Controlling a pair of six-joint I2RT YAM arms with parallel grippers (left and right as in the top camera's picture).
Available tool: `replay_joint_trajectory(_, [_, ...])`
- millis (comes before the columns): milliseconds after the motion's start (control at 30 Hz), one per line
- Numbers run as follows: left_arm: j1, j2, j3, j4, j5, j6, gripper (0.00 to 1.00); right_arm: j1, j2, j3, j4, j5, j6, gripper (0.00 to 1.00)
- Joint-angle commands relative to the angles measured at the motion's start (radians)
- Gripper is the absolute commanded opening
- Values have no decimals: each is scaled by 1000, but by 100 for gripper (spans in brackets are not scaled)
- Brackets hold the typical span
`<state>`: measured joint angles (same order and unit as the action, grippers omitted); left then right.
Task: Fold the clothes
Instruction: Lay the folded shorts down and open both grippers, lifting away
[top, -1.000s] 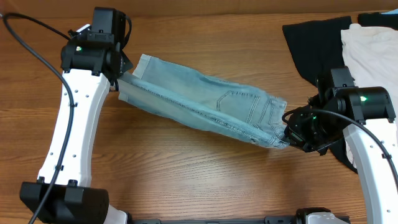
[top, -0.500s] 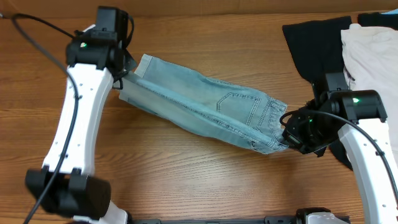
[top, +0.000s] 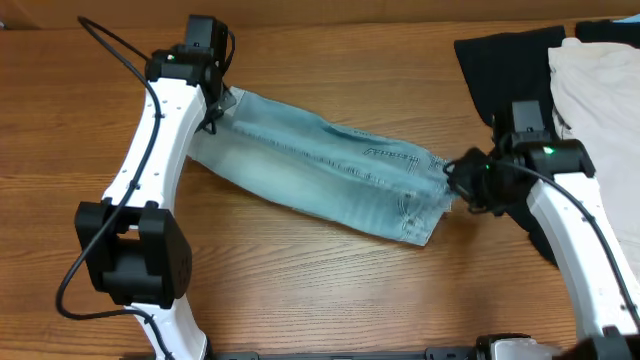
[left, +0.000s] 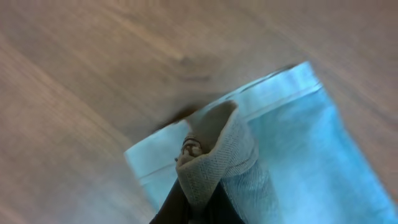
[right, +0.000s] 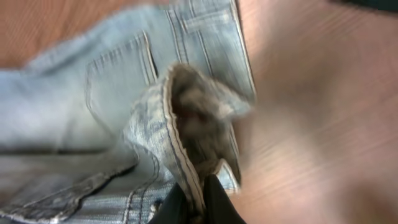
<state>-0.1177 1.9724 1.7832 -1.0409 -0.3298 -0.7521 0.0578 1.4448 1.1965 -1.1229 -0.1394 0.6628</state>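
We judge the left gripper (top: 221, 103) and right gripper (top: 452, 182), each pinching a thin edge of the denim shorts (top: 320, 165), could lose it under uneven pull.

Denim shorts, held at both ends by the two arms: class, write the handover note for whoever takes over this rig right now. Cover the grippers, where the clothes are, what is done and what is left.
The left gripper is shut on the hem end of the pale blue denim shorts.
The right gripper is shut on their waistband end.
The shorts are stretched between the arms as one long strip, slanting across the wooden table.
The black garment and the cream-white garment lie heaped at the far right, unfolded.
Done: the shorts seem narrowed lengthwise.
Left: fold them end to end, then fold the other two.
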Motion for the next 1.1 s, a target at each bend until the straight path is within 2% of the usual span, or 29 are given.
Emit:
replay_joint_trajectory(0, [-3, 53, 24, 60, -43, -4, 4, -14, 70, -5, 58, 82, 24, 4])
replay_joint_trajectory(300, [-31, 169, 24, 213, -35, -4, 4, -15, 223, -5, 203, 151, 48, 4])
replay_joint_trajectory(467, [-40, 213, 24, 256, -36, -4, 4, -20, 257, -5, 261, 168, 48, 10])
replay_joint_trajectory(533, [-40, 225, 24, 262, -36, -4, 4, -22, 269, -5, 278, 169, 48, 18])
replay_joint_trajectory(600, [-40, 227, 24, 263, -37, -3, 6, -23, 271, -5, 285, 172, 48, 36])
replay_joint_trajectory(633, [-40, 227, 24, 264, -41, -3, 20, -24, 271, -5, 293, 171, 48, 54])
replay_joint_trajectory(667, [-39, 227, 24, 266, -58, -3, 52, -26, 271, -5, 306, 161, 44, 75])
replay_joint_trajectory(700, [-37, 227, 27, 285, -85, 16, 83, -32, 270, 2, 326, 134, 22, 84])
replay_joint_trajectory(733, [-35, 226, 35, 294, -88, 56, 93, -40, 270, 17, 330, 108, -7, 87])
replay_joint_trajectory(767, [-32, 225, 54, 293, -87, 112, 99, -50, 270, 38, 322, 88, -30, 89])
replay_joint_trajectory(800, [-29, 225, 80, 277, -86, 157, 100, -60, 270, 61, 307, 77, -43, 89])
replay_joint_trajectory(867, [-22, 224, 160, 206, -87, 224, 100, -80, 266, 127, 257, 70, -62, 90])
replay_joint_trajectory(1000, [-11, 224, 394, -3, -61, 278, 100, -95, 245, 325, 116, 23, -204, 88])
replay_joint_trajectory(1067, [-10, 224, 503, -93, -15, 312, 100, -84, 244, 401, 54, -9, -263, 80])
